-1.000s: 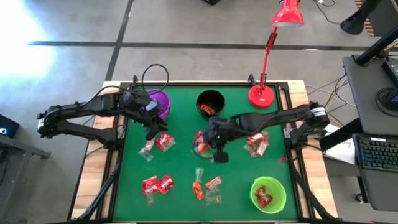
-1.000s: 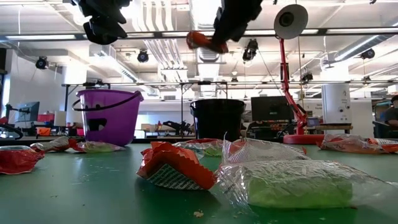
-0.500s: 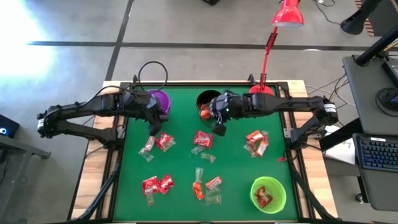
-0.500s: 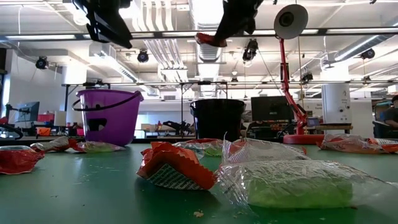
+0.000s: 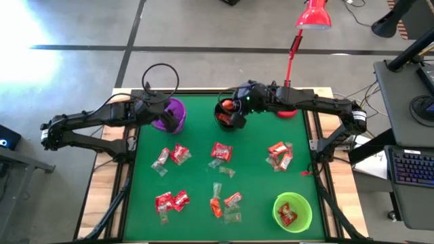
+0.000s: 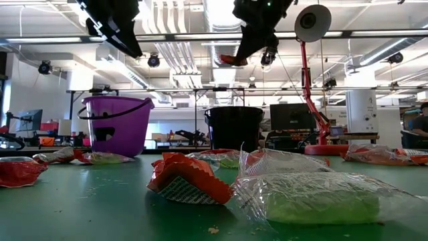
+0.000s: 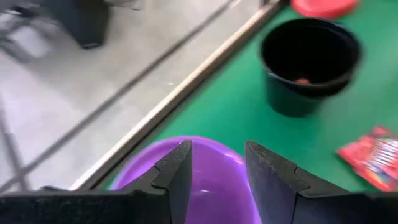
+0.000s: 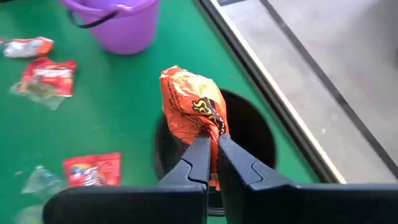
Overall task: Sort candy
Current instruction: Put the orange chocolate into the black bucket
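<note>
Right tool (image 8: 210, 146) pinches an orange candy (image 8: 191, 106) directly above the black cup (image 8: 252, 134); left tool (image 7: 216, 163) hangs open over the purple cup (image 7: 214, 190)

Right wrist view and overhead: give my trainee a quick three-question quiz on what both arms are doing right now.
1. True or false: the right end effector grips an orange candy.
2. Which cup lies below that candy? A purple B black C green
3. Fill in: the left end effector hovers open over the ___ cup.

Key: 1 true. 2 B, the black cup. 3 purple.
</note>
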`<state>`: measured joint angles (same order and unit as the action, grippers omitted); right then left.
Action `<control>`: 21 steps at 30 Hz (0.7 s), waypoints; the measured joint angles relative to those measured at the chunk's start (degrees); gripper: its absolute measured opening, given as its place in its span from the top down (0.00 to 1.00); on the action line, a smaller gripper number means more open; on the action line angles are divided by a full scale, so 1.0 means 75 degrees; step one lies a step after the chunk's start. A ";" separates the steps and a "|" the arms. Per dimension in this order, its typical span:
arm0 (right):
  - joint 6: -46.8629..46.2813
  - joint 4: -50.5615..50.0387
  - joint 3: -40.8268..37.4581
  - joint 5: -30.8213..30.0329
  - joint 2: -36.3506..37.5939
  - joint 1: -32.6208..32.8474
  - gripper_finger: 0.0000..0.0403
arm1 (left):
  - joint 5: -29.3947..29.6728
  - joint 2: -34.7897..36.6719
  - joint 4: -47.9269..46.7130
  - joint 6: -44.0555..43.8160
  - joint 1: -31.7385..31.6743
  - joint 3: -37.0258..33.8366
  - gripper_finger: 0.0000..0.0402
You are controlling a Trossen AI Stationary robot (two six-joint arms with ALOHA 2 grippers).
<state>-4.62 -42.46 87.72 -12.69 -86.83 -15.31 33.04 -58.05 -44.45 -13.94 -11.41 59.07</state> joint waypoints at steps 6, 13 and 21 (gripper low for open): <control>0.0499 0.0446 0.0000 0.0304 -0.0035 -0.0683 0.98 | 0.0964 -0.0183 0.0125 -0.0023 -0.0278 -0.0003 0.68; 0.1020 0.0564 -0.0003 0.1700 -0.0465 -0.1436 0.98 | 0.1551 -0.0523 0.0378 -0.0038 -0.0988 -0.0003 0.68; 0.1262 0.0551 -0.0009 0.3324 -0.1030 -0.2125 0.98 | 0.1535 -0.0943 0.0388 -0.0442 -0.1734 -0.0003 0.68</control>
<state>4.85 -38.33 87.66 12.24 -94.55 -31.25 44.56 -65.12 -41.54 -17.26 -24.41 59.05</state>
